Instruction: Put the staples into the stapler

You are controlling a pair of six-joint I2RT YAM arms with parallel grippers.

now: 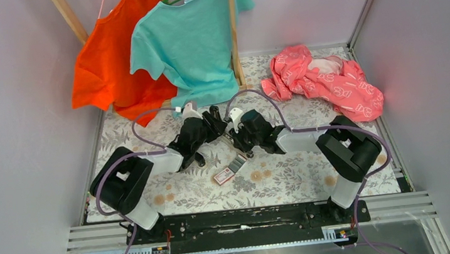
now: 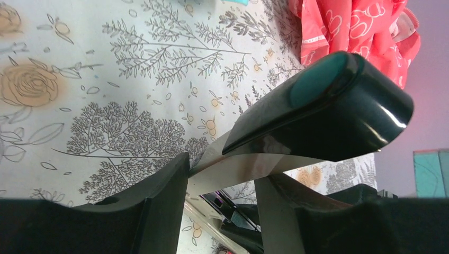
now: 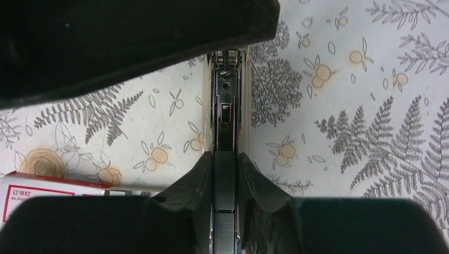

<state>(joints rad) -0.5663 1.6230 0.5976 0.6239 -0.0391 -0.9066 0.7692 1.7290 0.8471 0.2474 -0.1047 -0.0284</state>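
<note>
Right gripper (image 3: 225,168) clamps the steel rail (image 3: 224,114) of the black glossy plastic stapler (image 2: 328,100) mid-table, presumably steadying it; left gripper (image 2: 222,177) straddles the silver strip (image 2: 249,165) under its raised top, pinch unclear; red-and-white cardboard staples box (image 1: 230,171) lies toward the near edge of the floral-clothed table (image 1: 316,174).

Right wrist view: stapler (image 3: 225,114) top lost behind a dark blur, near end hidden between the right gripper (image 3: 225,160) jaws; staples (image 3: 32,193) box cut by the left edge and partly covered. Left wrist view: cannot tell whether the left gripper (image 2: 222,170) jaws press the stapler. Top view: stapler mostly hidden between the wrists.
</note>
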